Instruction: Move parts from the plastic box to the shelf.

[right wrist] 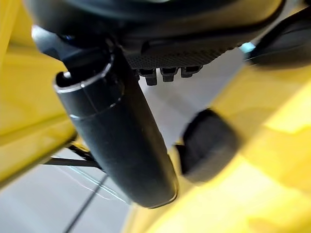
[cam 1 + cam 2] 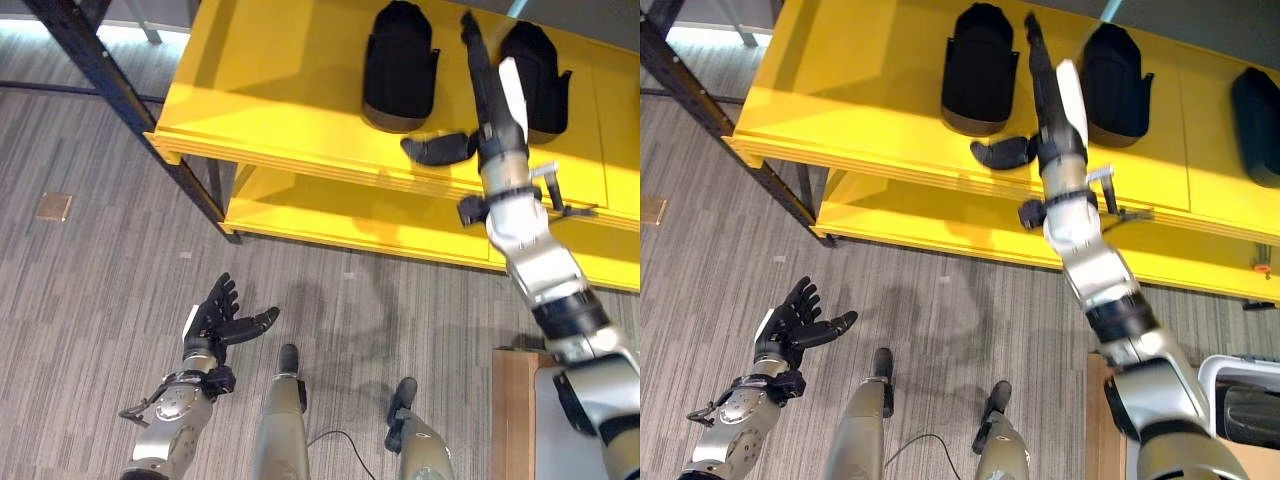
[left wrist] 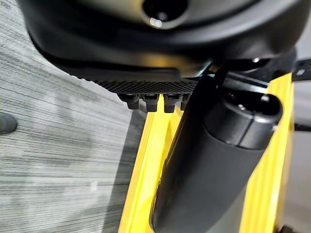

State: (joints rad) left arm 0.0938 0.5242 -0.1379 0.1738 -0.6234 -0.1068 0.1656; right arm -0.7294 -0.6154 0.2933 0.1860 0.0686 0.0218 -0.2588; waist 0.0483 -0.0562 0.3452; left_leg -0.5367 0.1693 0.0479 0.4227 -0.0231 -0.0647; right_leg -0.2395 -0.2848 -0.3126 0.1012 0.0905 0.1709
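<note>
Two black parts stand upright on the top board of the yellow shelf (image 2: 290,90) in the upper middle of the left eye view: one part (image 2: 398,68) left of the right arm, a second part (image 2: 538,75) just right of it. The right eye view adds a third black part (image 2: 1257,112) cut by the frame's right edge, further along the same board. The right hand (image 2: 487,85) reaches up over the board between the first two parts, fingers straight and stretched toward the back of the shelf, its thumb (image 2: 438,149) jutting left above the front edge; it holds nothing that can be seen. The right wrist view shows that thumb close up against yellow board, with a blurred dark part (image 1: 209,145) beyond it.

In the lower right corner of the right eye view, the rim of a pale plastic box (image 2: 1220,375) shows with a dark part (image 2: 1250,415) inside.

The left hand (image 2: 215,320) sits in the lower left of the frame over grey floor (image 2: 90,290), fingers spread and empty.
</note>
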